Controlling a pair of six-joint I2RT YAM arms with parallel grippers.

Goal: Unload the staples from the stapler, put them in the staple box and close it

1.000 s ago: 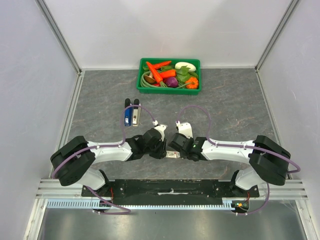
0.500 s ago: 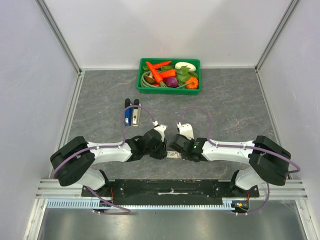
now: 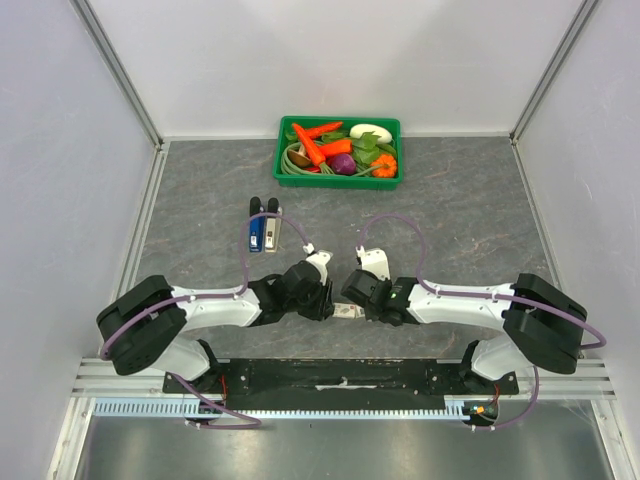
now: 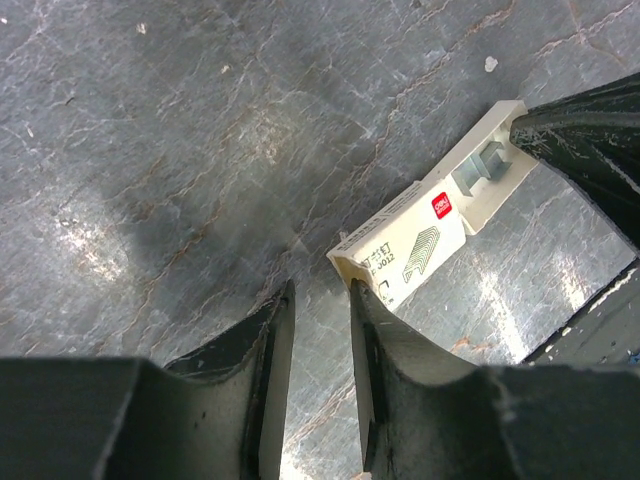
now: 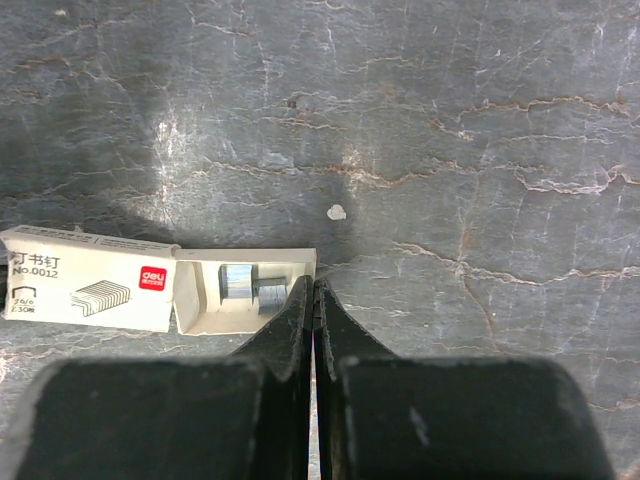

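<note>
Two staplers show only in the top external view, lying side by side on the grey stone-patterned table [image 3: 450, 220], well apart from both grippers and between them and the green basket of toy vegetables [image 3: 340, 182] at the far wall. That view shows the two arms folded inward, their heads nearly meeting over a small pale object, too small there to read. The wrist cameras show it is a white staple box [image 5: 90, 290] with a red logo and a printed drawing of staples, its inner tray slid partly out. The right wrist view looks into that tray, where two short blocks of staples [image 5: 250, 283] lie side by side. The right gripper [image 5: 315, 285] has its fingers [image 5: 290, 330] pressed together with only a hairline between them, the tips at the tray's end wall; whether they pinch the cardboard cannot be told. The left wrist view shows the box from its other end: the left gripper [image 4: 320, 290] stands narrowly parted, bare table in the gap, one fingertip [image 4: 365, 340] just beside the box's closed corner.
</note>
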